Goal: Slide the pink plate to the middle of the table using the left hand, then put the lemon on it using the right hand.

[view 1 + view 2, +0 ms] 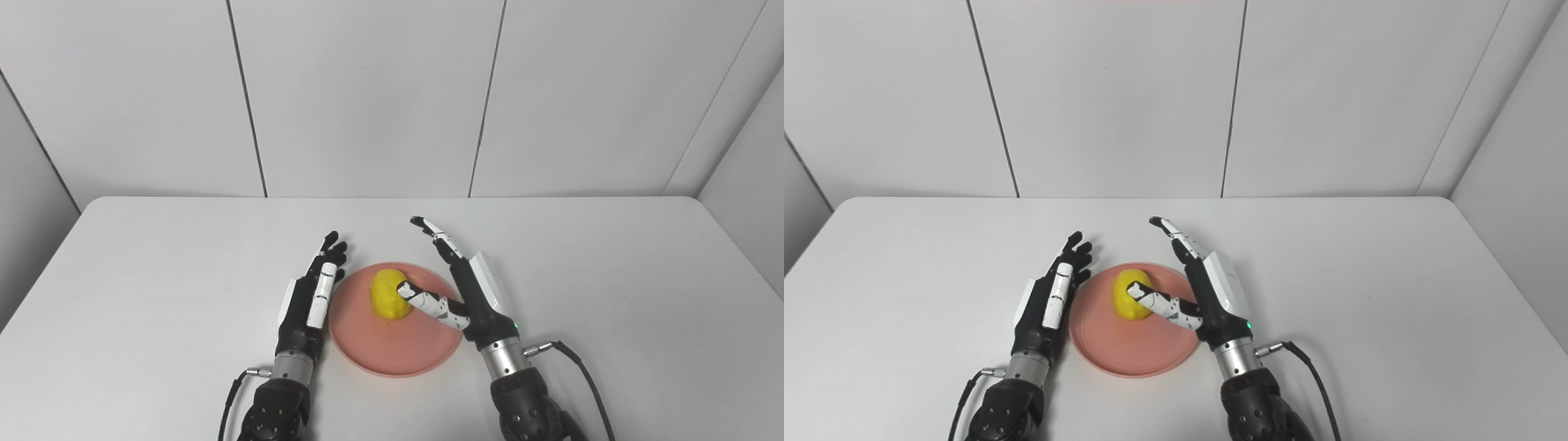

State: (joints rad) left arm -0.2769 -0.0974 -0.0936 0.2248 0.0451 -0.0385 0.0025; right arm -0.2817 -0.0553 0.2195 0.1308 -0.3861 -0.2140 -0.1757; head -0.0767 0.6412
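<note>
We find the lemon (389, 294) lying on the plate (392, 352), in its far half and a little left of the plate's centre, resting on the pink surface and not held up by anything we can see. The plate lies flat on the table (153, 294), roughly midway between the left and right edges and nearer the near edge than the far one; we judge that placement to satisfy "the middle" in the side-to-side sense, though it sits somewhat forward. The right hand (471, 288) stands over the plate's right rim with its fingers (438, 236) extended and spread toward the far edge, closed on nothing; its thumb (429, 303) reaches across to the lemon's right side, and we cannot tell whether it touches the fruit or merely overlaps it from these views. No grip is in force on the lemon. The left hand (312, 294) lies just beside the plate's left rim, fingers straight, together and pointing to the far edge, holding nothing; whether its edge touches the rim we cannot tell. On this evidence we judge both steps of the task substantially done: the plate is placed and the lemon is on it. What remains, in our judgement, is only for the right hand to clear the plate without nudging the lemon, which could roll, and for both hands to retire toward the near edge.
</note>
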